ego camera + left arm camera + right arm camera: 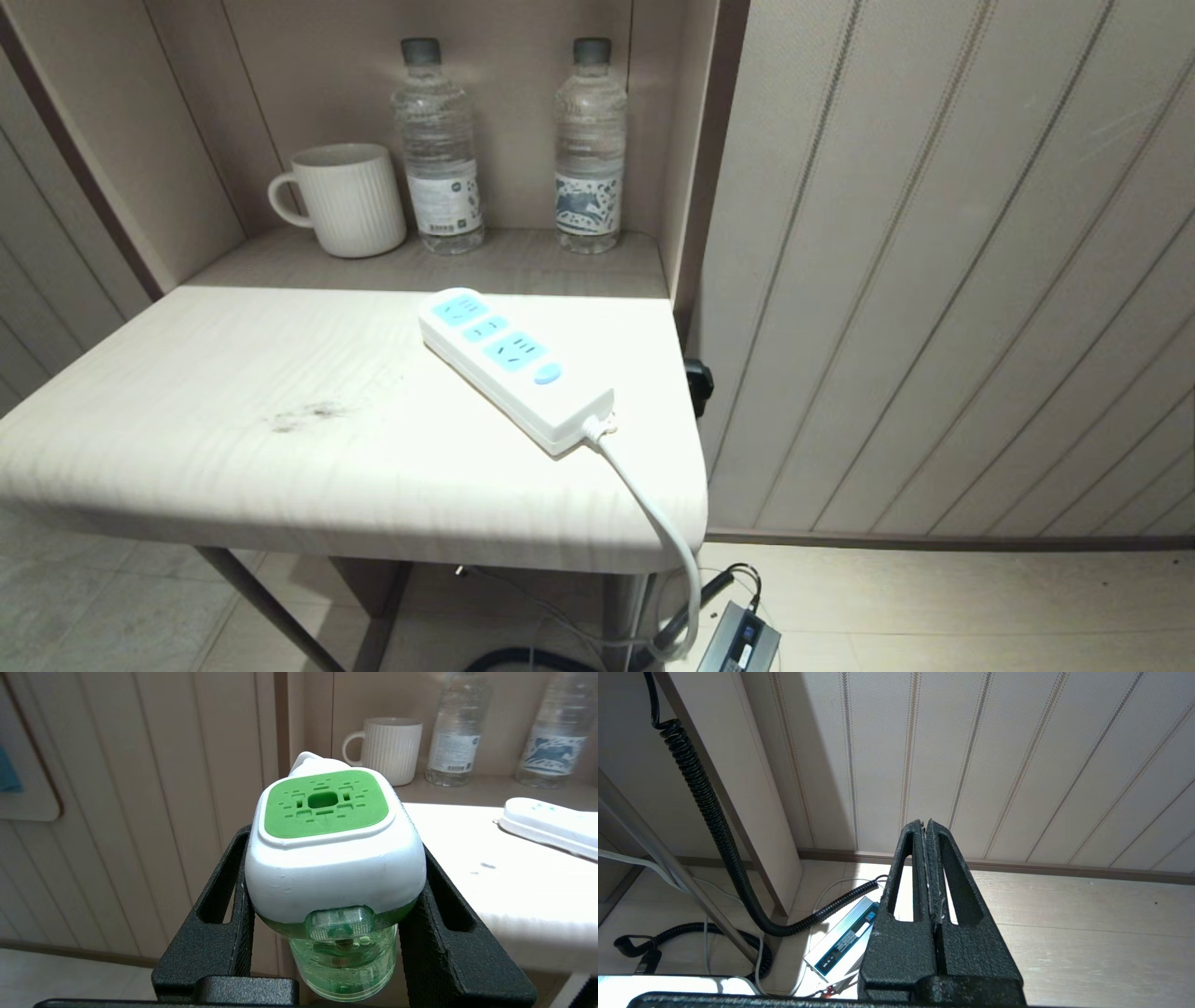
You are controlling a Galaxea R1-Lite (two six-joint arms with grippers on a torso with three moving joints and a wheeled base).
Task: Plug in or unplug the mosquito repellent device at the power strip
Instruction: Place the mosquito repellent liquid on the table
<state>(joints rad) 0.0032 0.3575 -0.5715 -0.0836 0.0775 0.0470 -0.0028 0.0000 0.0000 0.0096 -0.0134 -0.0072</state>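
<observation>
The mosquito repellent device point(334, 858) sits pinched in the left gripper point(334, 891), black fingers point(224, 924) pressed against both sides of the white cap, green vented face up toward the camera, translucent green bottle hanging below. Only the left wrist view shows this; the head view has no arm and no device in it. From that wrist view the device is off the edge of the table point(514, 891), not over it, with the near end of the power strip point(551, 823) well apart across the tabletop.

The head view gives the full layout: the power strip point(513, 364) lies diagonally on the pale table point(280, 420), all three blue socket faces bare, round blue button toward the cord end, white cord point(653, 523) running over the table edge to the floor. Behind it, on the recessed shelf, stand a white ribbed mug point(350, 201) and two clear water bottles point(439, 149).

The right wrist view shows the right gripper point(927, 830) low near the floor, fingers pressed together on nothing, facing the panelled wall point(1017, 765), a coiled black cable point(714, 826) and a grey power adapter point(845, 940) on the floor beside it.
</observation>
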